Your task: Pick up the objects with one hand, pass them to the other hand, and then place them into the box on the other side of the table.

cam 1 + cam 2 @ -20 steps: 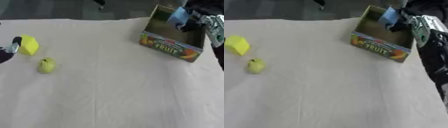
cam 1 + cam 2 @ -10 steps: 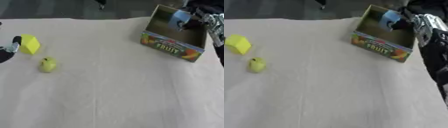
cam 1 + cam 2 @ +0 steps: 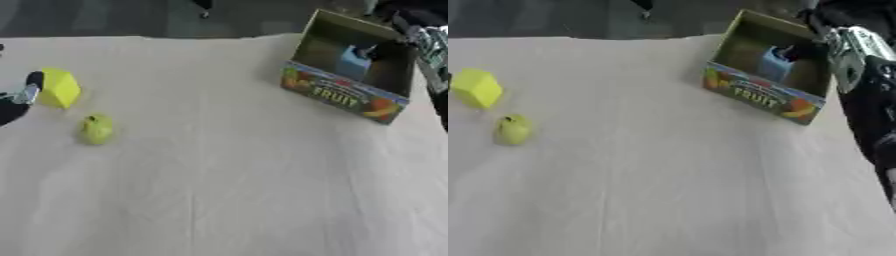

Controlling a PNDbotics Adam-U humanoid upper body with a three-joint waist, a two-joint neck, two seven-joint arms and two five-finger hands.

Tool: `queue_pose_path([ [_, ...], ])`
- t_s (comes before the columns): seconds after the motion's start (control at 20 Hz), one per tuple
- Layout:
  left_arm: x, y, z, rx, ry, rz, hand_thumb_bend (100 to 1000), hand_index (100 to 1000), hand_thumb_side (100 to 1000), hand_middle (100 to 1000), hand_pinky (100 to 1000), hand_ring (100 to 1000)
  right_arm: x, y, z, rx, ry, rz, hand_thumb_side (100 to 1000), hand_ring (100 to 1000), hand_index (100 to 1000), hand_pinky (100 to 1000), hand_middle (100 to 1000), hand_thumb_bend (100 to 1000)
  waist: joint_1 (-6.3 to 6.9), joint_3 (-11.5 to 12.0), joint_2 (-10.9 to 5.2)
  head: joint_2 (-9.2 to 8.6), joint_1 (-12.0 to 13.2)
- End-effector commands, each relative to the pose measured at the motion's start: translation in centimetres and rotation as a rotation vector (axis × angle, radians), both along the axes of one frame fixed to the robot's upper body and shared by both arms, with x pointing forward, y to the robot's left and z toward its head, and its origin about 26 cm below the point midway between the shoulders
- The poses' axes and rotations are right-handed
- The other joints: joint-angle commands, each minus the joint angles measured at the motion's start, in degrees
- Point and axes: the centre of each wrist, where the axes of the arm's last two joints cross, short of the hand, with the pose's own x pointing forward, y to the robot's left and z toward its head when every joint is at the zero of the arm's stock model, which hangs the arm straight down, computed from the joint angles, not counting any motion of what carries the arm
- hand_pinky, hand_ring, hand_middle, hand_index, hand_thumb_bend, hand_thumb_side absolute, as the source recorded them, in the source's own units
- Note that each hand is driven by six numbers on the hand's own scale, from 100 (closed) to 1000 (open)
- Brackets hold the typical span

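Blue block (image 3: 775,64) stands upright inside the fruit box (image 3: 763,96), right hand (image 3: 798,51) touching it, grip unclear.

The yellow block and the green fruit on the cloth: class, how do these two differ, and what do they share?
The yellow block is bright yellow and flat-faced with edges; the green fruit is yellow-green and rounded. The block looks larger and lies farther back, right beside the left robot hand; the fruit lies nearer the camera, apart from that hand. Both rest on the cloth, outside the box.
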Motion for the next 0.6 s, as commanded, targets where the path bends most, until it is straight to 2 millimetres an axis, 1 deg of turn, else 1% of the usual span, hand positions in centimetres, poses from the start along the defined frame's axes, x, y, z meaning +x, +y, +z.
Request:
queue_pose_path([
  [0.05, -0.1, 0.9, 1.6, 0.012, -0.042, 0.021, 416, 804, 117, 651, 727, 694, -0.4, -0.6, 2.1, -0.025, -0.057, -0.001, 362, 1000, 974, 1000, 863, 444, 0.04, -0.1, -0.84, 0.29, 0.2],
  [0.1, -0.1, 0.9, 1.6, 0.012, -0.044, 0.022, 417, 803, 117, 650, 727, 693, -0.5, -0.5, 2.3, -0.013, -0.072, 0.001, 322, 1000, 973, 1000, 851, 440, 0.09, -0.2, -0.82, 0.33, 0.3],
  [0.15, -0.1, 0.9, 1.6, 0.011, -0.045, 0.024, 418, 803, 118, 650, 726, 693, -0.6, -0.4, 2.6, 0.005, -0.092, 0.001, 276, 1000, 971, 1000, 847, 342, 0.14, -0.2, -0.81, 0.39, 0.4],
  [0.2, -0.1, 0.9, 1.7, 0.011, -0.046, 0.026, 417, 803, 118, 650, 726, 693, -0.7, -0.3, 3.0, 0.026, -0.120, -0.001, 170, 1000, 966, 1000, 838, 186, 0.21, -0.2, -0.79, 0.50, 0.6],
  [0.25, -0.1, 1.0, 1.8, 0.012, -0.048, 0.029, 417, 803, 118, 651, 726, 694, -0.9, -0.1, 3.5, 0.052, -0.156, -0.004, 100, 1000, 956, 1000, 825, 100, 0.29, -0.2, -0.77, 0.62, 0.9],
  [0.3, 0.0, 1.1, 1.9, 0.013, -0.048, 0.034, 415, 803, 118, 653, 726, 694, -1.0, 0.2, 4.0, 0.082, -0.192, -0.004, 149, 1000, 931, 1000, 794, 100, 0.38, -0.3, -0.74, 0.76, 1.4],
  [0.35, 0.0, 1.2, 2.0, 0.014, -0.049, 0.042, 413, 803, 117, 649, 726, 694, -1.1, 0.6, 4.4, 0.117, -0.225, -0.004, 212, 1000, 925, 1000, 786, 100, 0.45, -0.4, -0.70, 0.88, 1.8],
  [0.4, 0.1, 1.4, 2.2, 0.014, -0.053, 0.052, 413, 803, 111, 639, 724, 693, -1.2, 1.0, 4.8, 0.152, -0.251, 0.006, 335, 1000, 912, 1000, 771, 100, 0.56, -0.4, -0.67, 1.03, 2.4],
  [0.45, 0.2, 1.6, 2.4, 0.015, -0.057, 0.062, 412, 803, 111, 638, 723, 692, -1.4, 1.3, 5.1, 0.186, -0.269, 0.018, 386, 1000, 911, 1000, 770, 100, 0.63, -0.4, -0.63, 1.14, 2.9],
  [0.5, 0.3, 1.8, 2.8, 0.017, -0.064, 0.074, 409, 803, 130, 636, 721, 692, -1.6, 1.7, 5.5, 0.221, -0.289, 0.030, 497, 1000, 910, 1000, 783, 100, 0.74, -0.5, -0.62, 1.31, 3.7],
  [0.55, 0.4, 2.1, 3.3, 0.018, -0.069, 0.086, 407, 803, 132, 635, 721, 692, -1.8, 1.9, 5.9, 0.255, -0.311, 0.039, 505, 1000, 911, 1000, 785, 100, 0.79, -0.5, -0.58, 1.40, 4.4],
  [0.6, 0.6, 2.4, 3.8, 0.020, -0.076, 0.100, 412, 804, 132, 638, 724, 695, -2.1, 2.1, 6.2, 0.280, -0.335, 0.050, 547, 1000, 910, 1000, 802, 100, 0.86, -0.5, -0.57, 1.51, 5.1],
])
